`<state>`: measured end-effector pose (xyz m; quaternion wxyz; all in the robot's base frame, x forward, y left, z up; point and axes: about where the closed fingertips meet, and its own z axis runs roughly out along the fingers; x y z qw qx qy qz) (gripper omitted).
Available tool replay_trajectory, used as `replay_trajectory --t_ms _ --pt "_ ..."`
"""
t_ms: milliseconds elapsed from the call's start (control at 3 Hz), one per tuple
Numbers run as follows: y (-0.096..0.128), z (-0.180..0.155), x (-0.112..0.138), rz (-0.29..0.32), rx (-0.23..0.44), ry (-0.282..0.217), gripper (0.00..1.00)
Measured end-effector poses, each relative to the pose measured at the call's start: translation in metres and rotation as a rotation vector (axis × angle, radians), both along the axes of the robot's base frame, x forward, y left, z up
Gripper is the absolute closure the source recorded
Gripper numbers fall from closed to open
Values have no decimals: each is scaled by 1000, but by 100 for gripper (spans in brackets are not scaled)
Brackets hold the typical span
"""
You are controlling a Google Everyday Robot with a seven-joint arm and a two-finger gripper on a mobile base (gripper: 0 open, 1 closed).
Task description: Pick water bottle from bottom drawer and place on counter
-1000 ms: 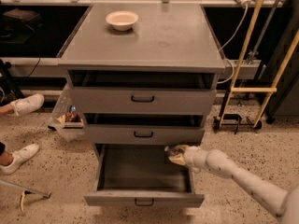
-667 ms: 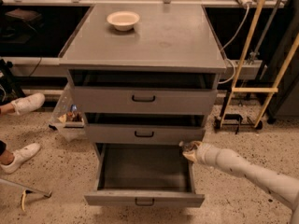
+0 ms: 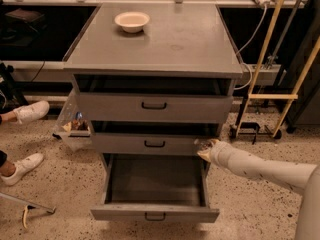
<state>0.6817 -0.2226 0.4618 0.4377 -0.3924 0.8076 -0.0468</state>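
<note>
My gripper [image 3: 205, 153] is at the right front corner of the cabinet, level with the middle drawer's front and above the right rim of the open bottom drawer [image 3: 155, 214]. It is shut on the water bottle [image 3: 202, 144], which shows only as a small clear, glinting shape at its tip. The bottom drawer is pulled far out and its inside looks bare. The counter [image 3: 165, 44] is the flat grey top above, with a white bowl [image 3: 132, 20] at its far left.
The top drawer [image 3: 154, 105] and middle drawer [image 3: 154, 143] stand slightly open. A clear bin [image 3: 74, 127] with items sits on the floor left of the cabinet. A person's white shoes [image 3: 31, 111] are at the far left. A yellow frame [image 3: 272, 96] stands at the right.
My gripper has moved up and to the right, out of the bottom drawer's right side to the cabinet's right front corner.
</note>
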Motion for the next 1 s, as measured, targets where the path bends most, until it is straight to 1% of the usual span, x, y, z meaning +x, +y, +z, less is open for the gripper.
replay_trajectory --t_ms 333,667,1000 --pt "0 0 0 1 0 -1 100" --pt "21 28 -35 73 0 -20 100" --pt "61 100 -80 168 -47 -115 100"
